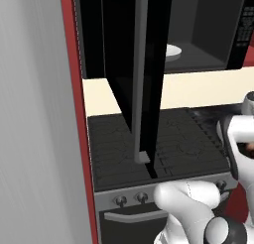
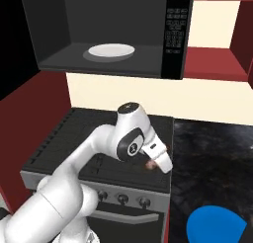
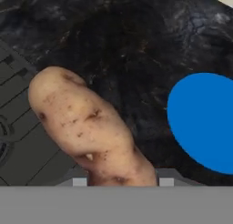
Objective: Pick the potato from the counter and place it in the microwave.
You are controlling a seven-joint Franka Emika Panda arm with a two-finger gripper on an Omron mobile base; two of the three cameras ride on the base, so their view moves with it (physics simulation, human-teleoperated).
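A brown-spotted potato (image 3: 86, 123) lies lengthwise between my two fingertips, its near end filling the gap. My gripper (image 3: 123, 181) is shut on it. In the right base view the hand (image 2: 157, 160) reaches down at the stove's right edge, with the potato (image 2: 149, 164) peeking out beneath it, over the seam between the stove and the dark marbled counter (image 2: 217, 158). Above and behind hangs the black microwave (image 2: 173, 34). Its cavity is open and a white round plate (image 2: 109, 51) lies inside. The tall door (image 1: 141, 64) stands swung out over the stove.
A black ridged stove top (image 2: 64, 138) with knobs lies left of the hand. A flat blue disc (image 2: 215, 224) rests on the counter at the front right and is also seen in the hand view (image 3: 205, 120). A grey panel (image 1: 34, 139) and a red wall border the left.
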